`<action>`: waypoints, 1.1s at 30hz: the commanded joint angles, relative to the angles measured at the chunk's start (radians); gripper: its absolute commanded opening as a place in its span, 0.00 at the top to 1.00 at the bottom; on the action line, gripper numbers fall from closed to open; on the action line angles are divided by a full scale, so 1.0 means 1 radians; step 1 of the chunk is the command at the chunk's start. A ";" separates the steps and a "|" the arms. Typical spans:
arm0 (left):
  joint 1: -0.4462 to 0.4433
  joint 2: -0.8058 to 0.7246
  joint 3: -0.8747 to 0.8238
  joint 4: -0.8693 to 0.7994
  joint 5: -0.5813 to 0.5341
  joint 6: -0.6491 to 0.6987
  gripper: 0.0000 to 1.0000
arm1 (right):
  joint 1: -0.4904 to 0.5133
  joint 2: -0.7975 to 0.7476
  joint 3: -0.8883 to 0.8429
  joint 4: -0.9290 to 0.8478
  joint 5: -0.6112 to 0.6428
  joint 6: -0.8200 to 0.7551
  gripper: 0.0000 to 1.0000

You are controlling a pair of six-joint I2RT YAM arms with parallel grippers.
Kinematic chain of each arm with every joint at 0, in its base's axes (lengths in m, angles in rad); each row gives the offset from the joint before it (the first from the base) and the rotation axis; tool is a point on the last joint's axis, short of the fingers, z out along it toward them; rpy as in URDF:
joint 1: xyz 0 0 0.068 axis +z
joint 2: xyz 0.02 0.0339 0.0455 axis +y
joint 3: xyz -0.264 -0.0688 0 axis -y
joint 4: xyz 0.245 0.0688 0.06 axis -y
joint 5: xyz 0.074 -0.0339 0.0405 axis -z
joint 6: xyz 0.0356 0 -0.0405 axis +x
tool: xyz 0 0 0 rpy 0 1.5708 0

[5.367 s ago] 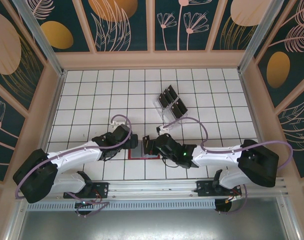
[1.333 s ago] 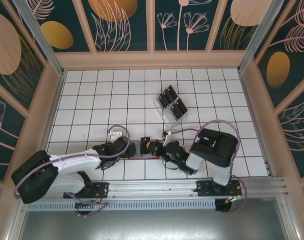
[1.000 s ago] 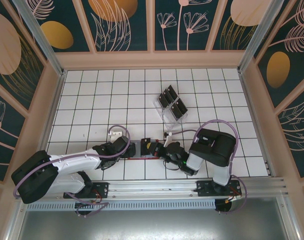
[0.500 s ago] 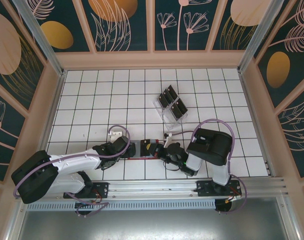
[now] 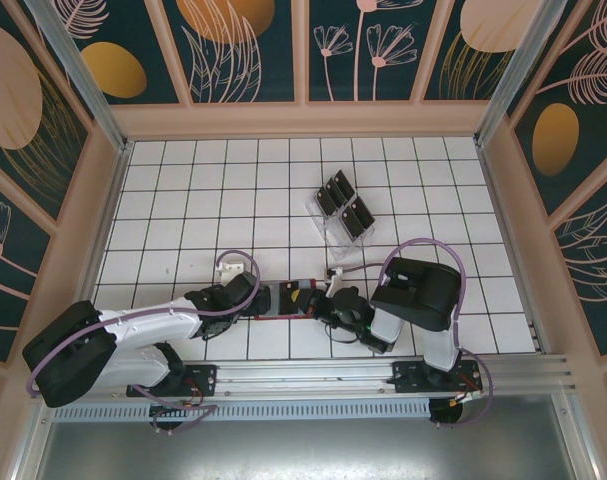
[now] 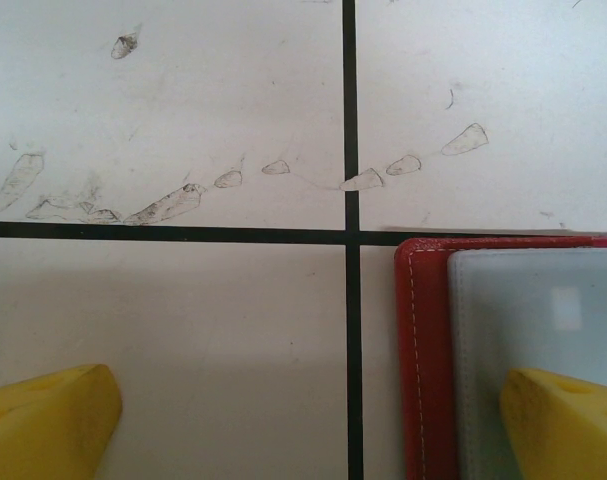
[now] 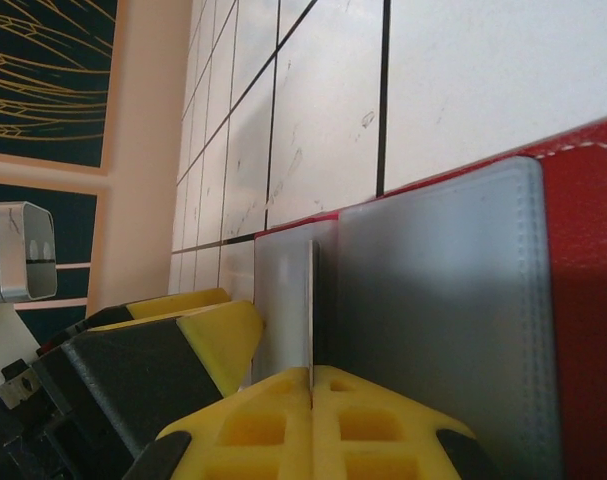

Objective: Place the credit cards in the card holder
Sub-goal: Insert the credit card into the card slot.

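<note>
Left gripper (image 6: 305,420) spread wide, empty; stitched edge of card holder (image 6: 424,360) lies between its fingers, bare tile (image 6: 183,100) ahead. Right gripper (image 7: 311,392) pinched on credit card (image 7: 311,300), edge-on at holder's grey pocket (image 7: 433,330) just beyond the fingertips

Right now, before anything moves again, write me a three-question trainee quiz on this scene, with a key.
1. True or false: the left claw is open, with one finger over the red card holder and the other over bare table.
2. What does the shut right claw pinch? A) a thin credit card, seen edge-on; B) a coin; C) nothing.
3. Fill in: the other black cards stand in the clear ____, farther from the arm bases than the holder.
Key: 1 true; 2 A; 3 rack.
</note>
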 commanded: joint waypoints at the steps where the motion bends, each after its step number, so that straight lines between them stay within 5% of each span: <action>1: 0.002 0.021 -0.043 -0.086 0.030 -0.023 0.01 | 0.012 0.009 -0.022 0.031 0.035 0.037 1.00; 33: 0.003 0.019 -0.044 -0.084 0.030 -0.021 0.01 | -0.011 0.067 0.062 -0.065 -0.093 0.070 1.00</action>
